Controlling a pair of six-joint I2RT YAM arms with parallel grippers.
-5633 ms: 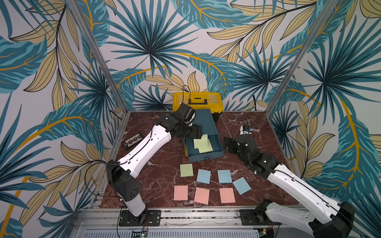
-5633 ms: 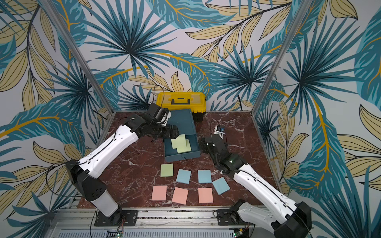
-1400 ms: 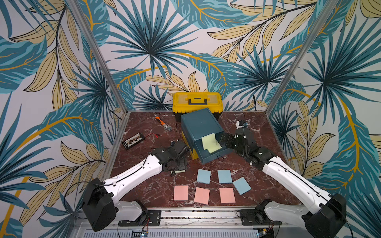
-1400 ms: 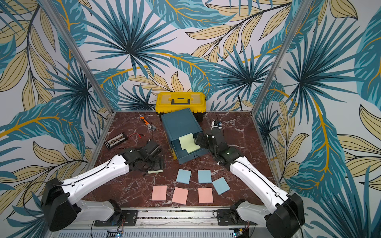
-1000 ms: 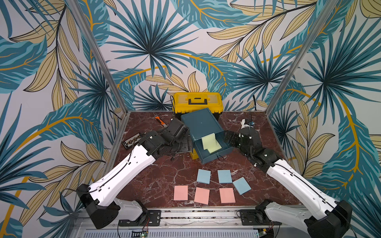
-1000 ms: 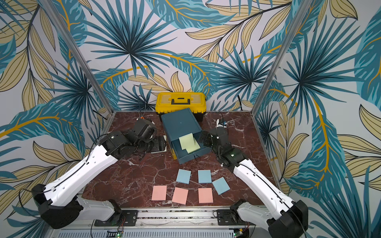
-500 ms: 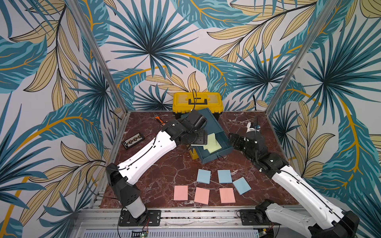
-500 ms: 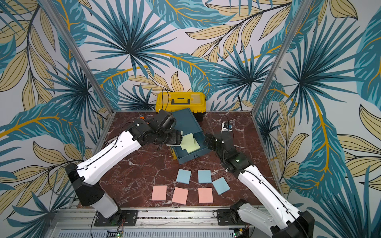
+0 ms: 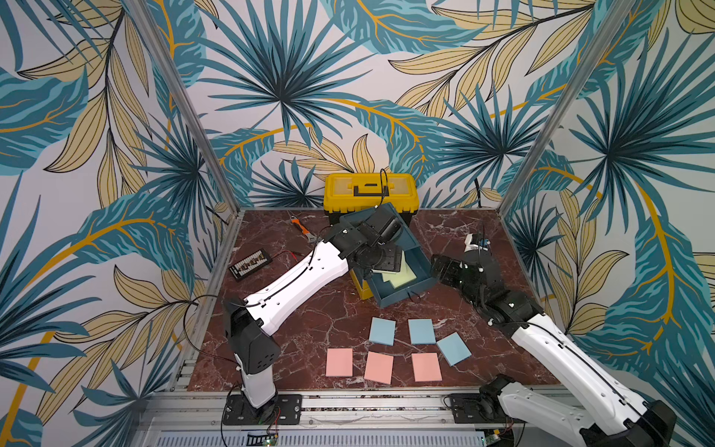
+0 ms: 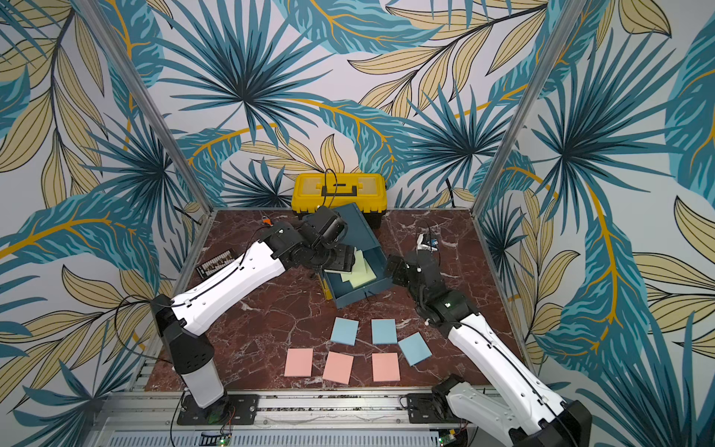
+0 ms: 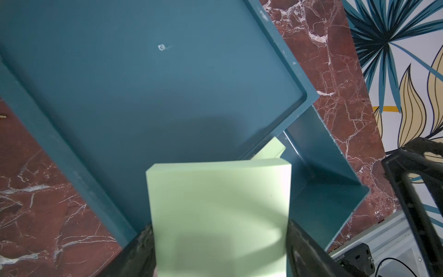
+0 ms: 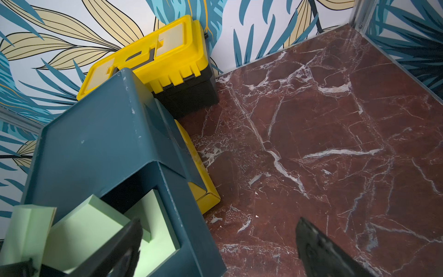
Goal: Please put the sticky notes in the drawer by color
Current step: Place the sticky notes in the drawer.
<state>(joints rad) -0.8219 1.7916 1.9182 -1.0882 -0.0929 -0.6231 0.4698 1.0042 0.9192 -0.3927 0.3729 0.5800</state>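
A red marble table [image 9: 309, 321] is seen from above, with 12 o'clock at the back wall. A teal cabinet [image 12: 96, 148] stands just past the centre toward 12 o'clock, turned at an angle. Its top drawer [image 9: 404, 296] is pulled out toward 5 o'clock. A yellow toolbox [image 9: 370, 189] sits right behind the cabinet at 12 o'clock, against the wall.

The left arm reaches in from 8 o'clock. The left gripper [image 11: 219, 230] is clamped on 1 green sticky note [image 11: 218, 203], with a finger on each side edge. It holds the note over the open drawer, at the cabinet's front edge. 2 green sticky notes [image 9: 404, 276] lie inside the drawer, overlapping.

The right arm reaches in from 4 o'clock. The right gripper [image 10: 395, 271] has its jaws wide apart and grips nothing. It sits just beside the drawer's side wall, on the 3 o'clock side; whether it touches the wall cannot be told.

Toward 6 o'clock, 3 blue sticky notes [image 9: 421, 331] lie flat in a row, and the one at the 3 o'clock end is turned askew. Nearer the 6 o'clock edge, 3 pink sticky notes [image 9: 378, 367] lie flat in a second row. Both rows are well apart from the grippers.
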